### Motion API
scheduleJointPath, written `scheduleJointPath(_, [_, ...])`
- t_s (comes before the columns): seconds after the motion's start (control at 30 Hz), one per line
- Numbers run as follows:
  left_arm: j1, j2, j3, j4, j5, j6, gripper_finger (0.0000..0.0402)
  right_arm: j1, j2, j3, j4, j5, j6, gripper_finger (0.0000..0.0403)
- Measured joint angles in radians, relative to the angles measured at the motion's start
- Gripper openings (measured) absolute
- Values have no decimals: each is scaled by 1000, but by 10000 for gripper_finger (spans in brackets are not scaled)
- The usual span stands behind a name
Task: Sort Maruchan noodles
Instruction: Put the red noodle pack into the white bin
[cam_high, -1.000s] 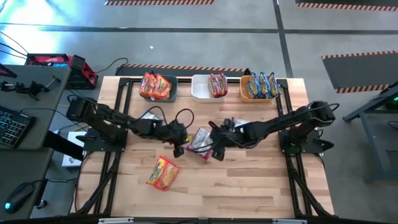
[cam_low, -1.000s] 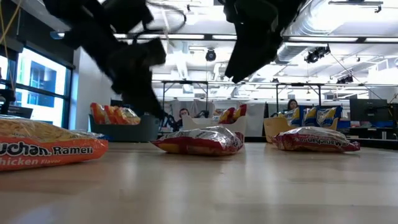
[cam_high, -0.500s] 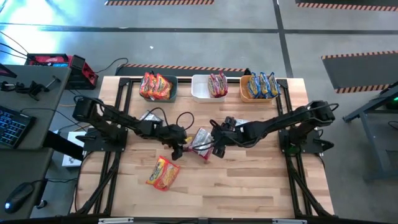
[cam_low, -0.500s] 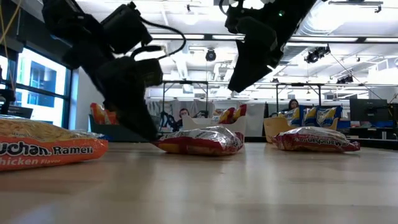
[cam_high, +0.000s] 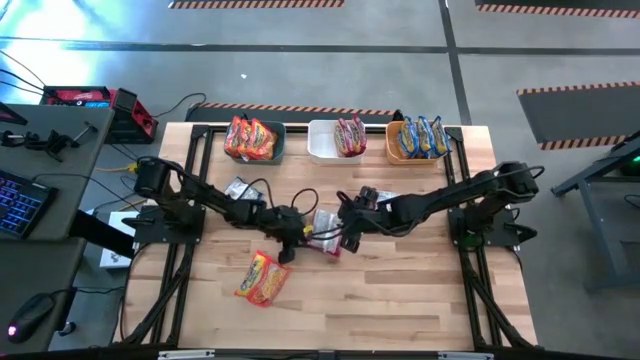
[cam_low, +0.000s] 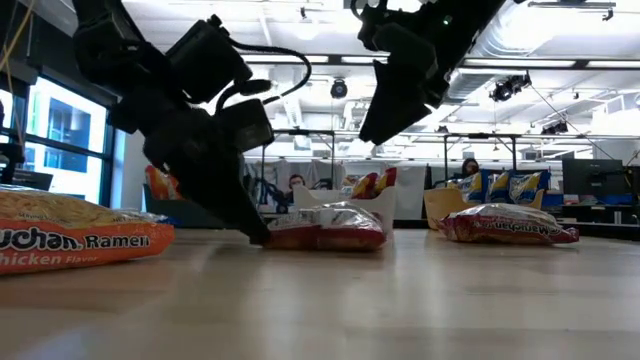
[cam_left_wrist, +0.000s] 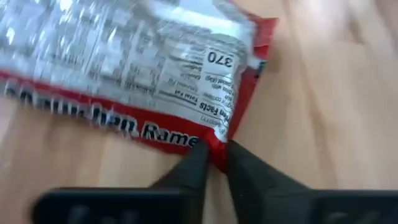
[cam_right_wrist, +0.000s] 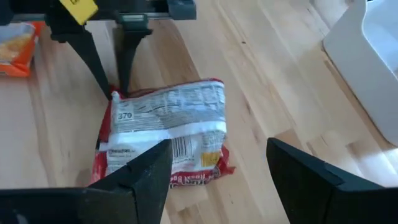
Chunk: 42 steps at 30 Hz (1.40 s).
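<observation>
A white-maroon Maruchan packet (cam_high: 326, 231) (cam_right_wrist: 165, 127) lies flat mid-table, printed back up. My left gripper (cam_left_wrist: 214, 157) (cam_high: 302, 238) is down at its left end, shut on its red edge. My right gripper (cam_right_wrist: 219, 146) (cam_low: 385, 105) hovers open above the same packet, touching nothing. An orange-red packet (cam_high: 262, 277) (cam_low: 70, 238) lies flat nearer the near edge. Another white-maroon packet (cam_low: 505, 224) lies behind the right arm. My left gripper pinches the white-maroon packet's red sealed edge near a corner (cam_left_wrist: 219, 138) between its two fingertips (cam_right_wrist: 114, 92). The fingers slant down at it from the table's left. The packet still lies flat on the table.
Along the far edge stand three bins: a dark-blue one (cam_high: 278, 150) with orange-red packets, a white one (cam_high: 320, 145) with white-maroon packets, an orange one (cam_high: 395, 150) with yellow-blue packets. A pale packet (cam_high: 238, 187) lies under the left arm. Bare wood spreads toward the near edge.
My left gripper has moved down to the table, reaching the left end of the white-maroon packet. The packet's left end now sits at the fingertips. My right gripper has stayed above the packet.
</observation>
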Motion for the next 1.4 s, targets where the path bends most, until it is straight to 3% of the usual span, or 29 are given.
scheduleJointPath(0.1, [9, 1, -1, 70, 31, -8, 9, 0, 7, 0, 16, -20, -1, 241])
scheduleJointPath(0.4, [87, 1, 90, 168, 83, -152, 2, 47, 33, -1, 55, -59, -100, 253])
scheduleJointPath(0.7, [109, 1, 195, 170, 138, -138, 1, 72, 53, 0, 1, 87, -104, 294])
scheduleJointPath(0.87, [113, 1, 205, 170, 141, -133, 1, 60, 83, 0, -21, 86, -141, 290])
scheduleJointPath(1.03, [113, 0, 206, 184, 140, -134, 1, 58, 84, 0, -10, 70, -140, 246])
scheduleJointPath(1.4, [136, -20, 206, 180, 165, -128, 10, 52, 83, 0, 6, 38, -137, 84])
